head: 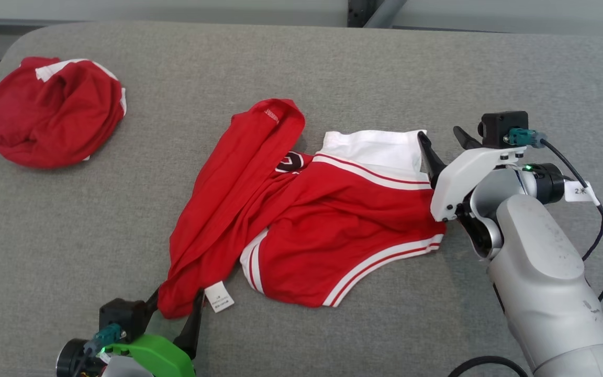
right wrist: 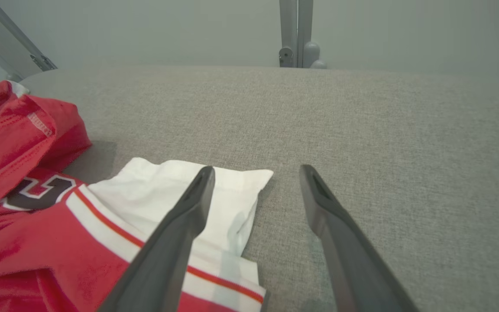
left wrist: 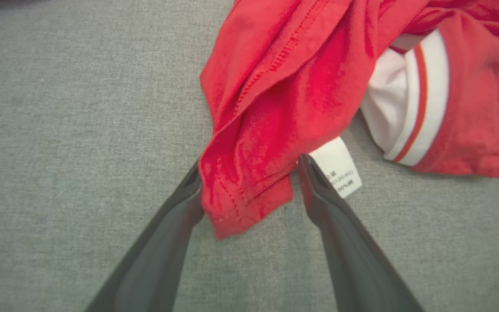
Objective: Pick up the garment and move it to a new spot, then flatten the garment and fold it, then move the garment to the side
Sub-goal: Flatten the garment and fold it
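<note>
A red garment (head: 322,225) with white striped trim lies crumpled in the middle of the grey table (head: 385,63). Its long red part runs down to a corner at the near left, with a white care label (head: 220,297) beside it. My left gripper (head: 176,303) is open and straddles that corner; in the left wrist view the red garment (left wrist: 284,86) has its hem between the left gripper's (left wrist: 249,171) spread fingers, with the label (left wrist: 338,167) by the right finger. My right gripper (head: 439,133) is open at the garment's white right edge. In the right wrist view one finger (right wrist: 180,225) crosses the white cloth (right wrist: 154,186); the right gripper's (right wrist: 256,171) gap is partly over that cloth and partly over bare table.
A second red and white bundle of cloth (head: 50,112) sits at the far left of the table. Bare grey surface stretches along the back and to the right of my right arm. A metal frame post (right wrist: 296,34) stands behind the table's far edge.
</note>
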`<state>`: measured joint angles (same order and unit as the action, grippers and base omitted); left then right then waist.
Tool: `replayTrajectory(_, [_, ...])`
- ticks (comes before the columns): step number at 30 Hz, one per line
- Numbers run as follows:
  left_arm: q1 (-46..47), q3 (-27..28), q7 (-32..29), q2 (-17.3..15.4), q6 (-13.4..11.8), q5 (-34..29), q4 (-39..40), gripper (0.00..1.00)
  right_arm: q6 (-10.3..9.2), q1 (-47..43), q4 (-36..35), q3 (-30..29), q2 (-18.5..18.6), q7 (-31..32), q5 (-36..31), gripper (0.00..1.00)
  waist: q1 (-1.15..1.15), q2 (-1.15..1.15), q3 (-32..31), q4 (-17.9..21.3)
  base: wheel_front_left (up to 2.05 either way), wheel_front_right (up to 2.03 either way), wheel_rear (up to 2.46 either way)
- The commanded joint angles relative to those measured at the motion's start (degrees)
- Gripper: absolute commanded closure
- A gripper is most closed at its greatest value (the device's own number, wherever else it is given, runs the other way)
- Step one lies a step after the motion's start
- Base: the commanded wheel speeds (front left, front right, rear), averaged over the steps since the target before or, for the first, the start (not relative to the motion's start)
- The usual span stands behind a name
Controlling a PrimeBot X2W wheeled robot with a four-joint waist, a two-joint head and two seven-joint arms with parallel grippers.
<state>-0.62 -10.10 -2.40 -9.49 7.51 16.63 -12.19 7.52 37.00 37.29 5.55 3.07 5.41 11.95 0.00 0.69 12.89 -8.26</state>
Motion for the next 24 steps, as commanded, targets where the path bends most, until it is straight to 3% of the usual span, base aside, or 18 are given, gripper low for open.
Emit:
replayTrajectory(1, [1.78,-0.44,-0.78,-0.47,-0.14,0.20,0.65,0.00,-0.03,2.00,2.66,-0.48,0.27,0.50,-1.05,0.00,0.00,-0.69,4.77,-4.99,0.00,0.00,0.00])
replayTrajectory(9, [5.16,-2.88,-0.89,-0.90,-0.12,0.78,0.61,0.00,-0.04,7.19,13.79,-2.52,0.11,-0.79,-2.27,0.00,0.00,-0.69,7.39,-7.50,0.00,0.00,0.00])
replayTrajectory(16, [5.58,-4.72,-1.38,-1.63,-0.12,3.05,1.59,0.00,-0.02,8.41,18.76,-1.76,-0.23,-2.64,-1.47,0.00,0.00,-0.69,7.88,-7.65,0.00,0.00,0.00])
replayTrajectory(17, [5.76,-5.04,-1.35,-2.01,-0.12,3.30,1.59,0.00,-0.01,8.59,19.47,-1.45,-0.33,-2.65,-0.85,0.06,0.00,-0.69,7.86,-7.62,0.00,0.00,0.00])
replayTrajectory(18, [5.86,-5.28,-1.34,-2.22,-0.12,3.65,1.44,0.00,-0.01,8.98,19.95,-1.16,-0.42,-2.78,-0.16,0.37,0.00,-0.69,7.88,-7.53,0.00,0.00,0.00])
replayTrajectory(19, [5.91,-5.81,-1.52,-2.32,-0.12,3.75,1.36,0.00,0.00,9.20,20.29,-0.62,-0.46,-2.93,0.46,0.55,0.00,-0.69,7.90,-7.39,0.00,0.00,0.00])
replayTrajectory(20, [5.95,-6.02,-1.39,-2.49,-0.12,3.84,1.32,0.00,0.00,9.37,20.54,0.20,-0.51,-3.02,1.12,0.58,0.00,-0.69,7.88,-7.24,0.00,0.00,0.00])
replayTrajectory(23, [6.02,-6.79,-1.04,-3.07,-0.12,4.59,1.52,0.00,0.00,9.95,20.94,2.59,-0.52,-3.64,3.51,0.51,0.00,-0.69,7.77,-6.83,0.00,0.00,0.00])
replayTrajectory(24, [6.07,-6.95,-0.91,-3.21,-0.12,4.94,1.64,0.00,0.00,10.05,21.07,3.19,-0.47,-3.77,4.04,0.56,0.00,-0.69,7.66,-6.71,0.00,0.00,0.00])
